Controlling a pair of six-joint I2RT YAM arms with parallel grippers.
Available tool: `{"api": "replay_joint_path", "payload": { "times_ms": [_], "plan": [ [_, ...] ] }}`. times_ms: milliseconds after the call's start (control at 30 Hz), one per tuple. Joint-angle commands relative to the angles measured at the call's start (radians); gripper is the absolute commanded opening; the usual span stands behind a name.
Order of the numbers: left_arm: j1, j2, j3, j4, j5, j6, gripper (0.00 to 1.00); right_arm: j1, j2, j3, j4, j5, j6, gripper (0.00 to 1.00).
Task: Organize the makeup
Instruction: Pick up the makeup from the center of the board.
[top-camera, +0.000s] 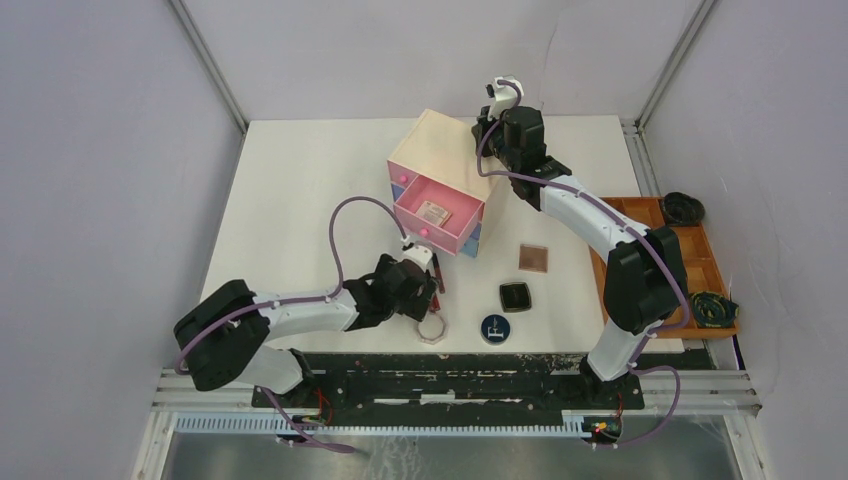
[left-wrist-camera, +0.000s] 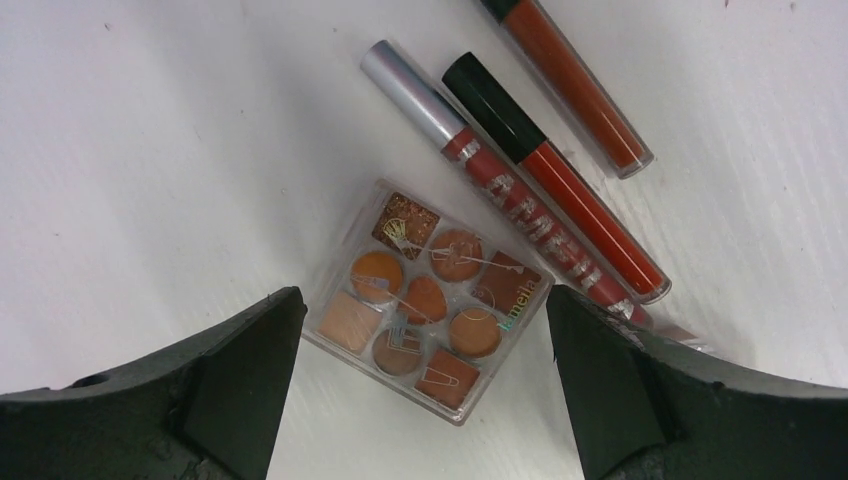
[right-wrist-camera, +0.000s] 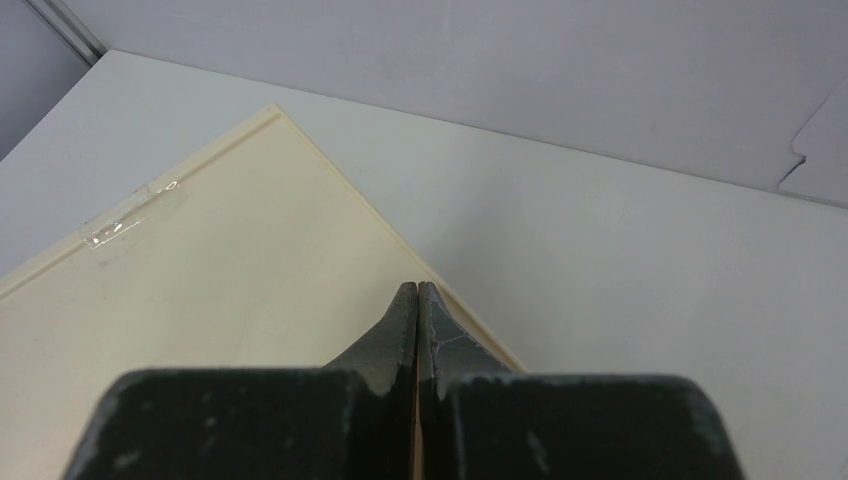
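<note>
The left gripper is hovering over an eyeshadow palette that is lying flat on the white table, near the middle of the table and just on the near side of the open pink drawer. Its fingers are standing wide apart, one off each side of the palette and touching nothing. That spread looks chosen to take the palette by two opposite edges.

Three slim tubes are lying side by side next to it: a silver-capped tube close against one palette edge, a black-capped red tube beside that, and a third tube a little further off. Whether the silver-capped one is touching the palette cannot be told. Its closeness is probably leaving little room for a finger on that side.

The right gripper is sitting at the far edge of the beige box, fingers pressed together with nothing between them, likely steadying the box while its drawer is being filled. A second palette is already lying in that drawer.

Waiting on the table to the near right of the box are a pale jar, a round blue compact, a black compact and a brown compact.
</note>
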Motion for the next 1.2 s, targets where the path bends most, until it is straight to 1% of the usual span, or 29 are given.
{"api": "replay_joint_path", "payload": {
  "times_ms": [0,133,267,500,667,833,967,1067,1167],
  "plan": [
    [0.028,0.005,-0.026,0.067,0.031,0.008,0.97,-0.009,0.115,-0.099,-0.409,0.022,-0.007,0.01],
    [0.047,0.018,-0.045,0.089,0.080,0.007,0.96,-0.011,0.117,-0.097,-0.409,0.020,-0.007,0.01],
    [0.047,0.054,-0.043,0.083,0.099,-0.008,0.95,-0.010,0.116,-0.098,-0.410,0.025,-0.008,0.01],
    [0.048,0.081,-0.030,0.002,0.061,-0.116,0.90,-0.011,0.114,-0.100,-0.410,0.027,-0.010,0.01],
    [0.048,0.059,-0.038,-0.048,0.046,-0.173,0.77,-0.010,0.110,-0.101,-0.409,0.029,-0.010,0.01],
    [0.048,0.018,-0.059,-0.085,0.026,-0.224,0.66,-0.010,0.108,-0.103,-0.409,0.028,-0.010,0.01],
    [0.048,-0.028,-0.069,-0.162,-0.028,-0.295,0.62,-0.010,0.105,-0.104,-0.409,0.028,-0.010,0.01],
    [0.049,-0.071,-0.086,-0.201,-0.063,-0.342,0.54,-0.010,0.105,-0.104,-0.408,0.027,-0.008,0.01],
    [0.050,-0.118,-0.101,-0.221,-0.087,-0.372,0.42,-0.009,0.105,-0.105,-0.409,0.027,-0.008,0.01]
  ]
}}
